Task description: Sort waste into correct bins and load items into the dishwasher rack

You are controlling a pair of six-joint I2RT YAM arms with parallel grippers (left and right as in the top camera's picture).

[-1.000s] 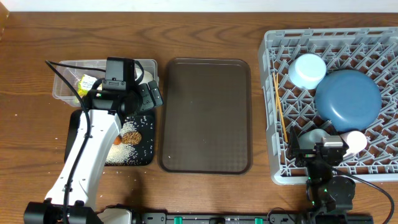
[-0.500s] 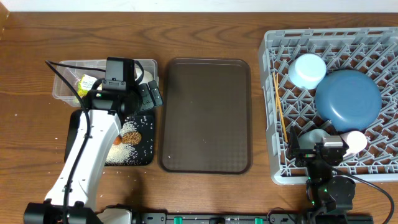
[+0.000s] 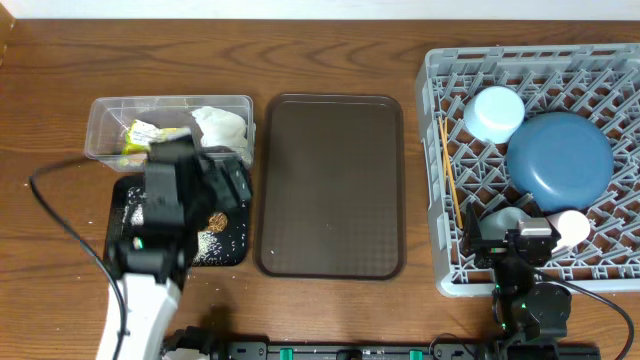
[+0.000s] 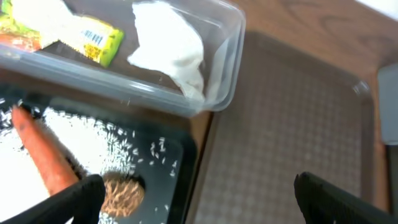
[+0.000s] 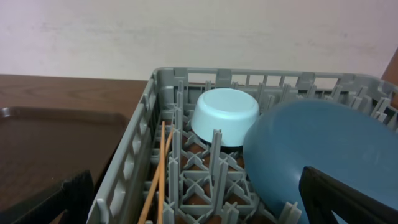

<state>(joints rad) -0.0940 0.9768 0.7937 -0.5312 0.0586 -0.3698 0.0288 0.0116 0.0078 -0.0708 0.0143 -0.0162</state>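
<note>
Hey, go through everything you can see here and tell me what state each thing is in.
left gripper: open, empty
right gripper: open, empty
napkin: crumpled, in clear tub
wrapper: in clear tub
carrot: lying on black tray
rice: scattered on black tray
biscuit piece: on black tray
blue bowl: loaded in rack
light-blue cup: upside down in rack
chopsticks: lying in rack

A brown wooden table is seen from above, and dark wavy lines are shown in its wood. A thin strip of pale wall is seen along the table's edge at 12 o'clock. In the right wrist view, this wall is shown plain and whitish, softly and evenly lit.
</note>
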